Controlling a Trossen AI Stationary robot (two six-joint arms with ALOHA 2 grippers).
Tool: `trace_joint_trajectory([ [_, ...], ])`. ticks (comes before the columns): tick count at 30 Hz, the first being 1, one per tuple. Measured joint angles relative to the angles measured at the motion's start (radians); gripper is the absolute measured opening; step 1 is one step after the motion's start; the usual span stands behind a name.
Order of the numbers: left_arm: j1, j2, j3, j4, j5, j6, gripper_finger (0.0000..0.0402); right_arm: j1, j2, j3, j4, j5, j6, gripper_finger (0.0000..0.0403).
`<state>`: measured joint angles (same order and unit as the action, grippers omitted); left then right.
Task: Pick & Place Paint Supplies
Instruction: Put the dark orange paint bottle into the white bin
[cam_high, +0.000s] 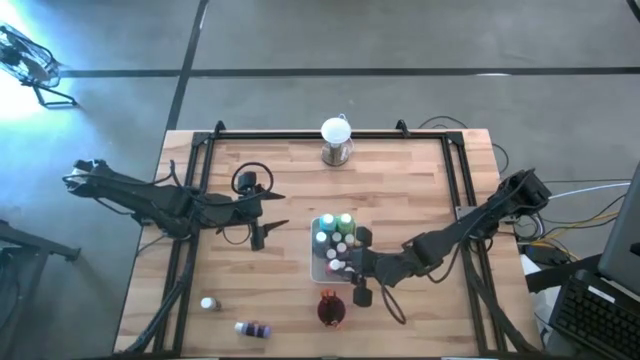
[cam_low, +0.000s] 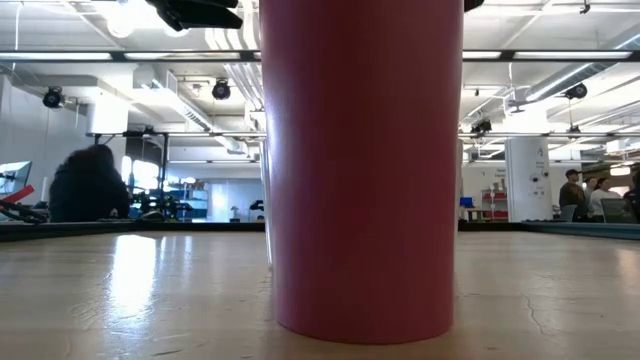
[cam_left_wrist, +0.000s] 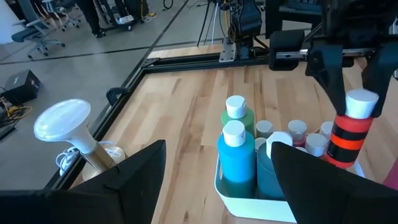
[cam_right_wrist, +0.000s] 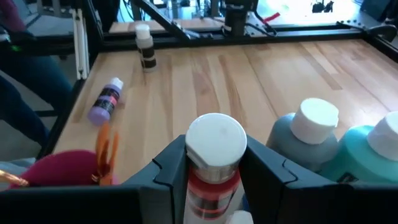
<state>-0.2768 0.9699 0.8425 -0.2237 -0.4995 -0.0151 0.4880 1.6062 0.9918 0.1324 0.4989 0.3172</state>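
Wooden surface (cam_high: 420, 190) carries our work | left gripper (cam_high: 262, 216) waits with jaws wide and empty beside white tray (cam_left_wrist: 249, 204) | right gripper (cam_right_wrist: 211, 177) has jaws closed on red paint bottle (cam_left_wrist: 348, 134) just under its cap, over the tray | we judge it light, rigid, smooth plastic; neck hold suits best.
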Motion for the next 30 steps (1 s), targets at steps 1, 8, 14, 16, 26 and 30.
trace_joint_trajectory([
  [1,0.000,0.000,0.000,0.000,0.000,0.000,0.0294,-0.001,0.000,-0.001,-0.002,-0.004,-0.004,0.0110],
  [8,0.000,0.000,0.000,0.000,0.000,0.001,0.0294,-0.017,0.043,-0.001,0.015,-0.040,-0.006,0.0110],
  [14,0.000,0.000,0.000,0.003,0.000,0.005,0.0294,-0.025,0.075,-0.001,0.029,-0.057,0.012,0.0110],
  [16,0.000,0.000,0.000,0.003,0.000,0.007,0.0294,-0.025,0.076,-0.001,0.028,-0.056,0.013,0.0110],
  [26,0.000,0.000,0.000,0.006,0.000,0.017,0.0294,-0.026,0.082,-0.002,-0.002,-0.057,0.023,0.0110],
  [30,0.000,0.000,0.000,0.006,0.000,0.017,0.0294,-0.026,0.082,-0.008,0.001,-0.058,0.028,0.0110],
])
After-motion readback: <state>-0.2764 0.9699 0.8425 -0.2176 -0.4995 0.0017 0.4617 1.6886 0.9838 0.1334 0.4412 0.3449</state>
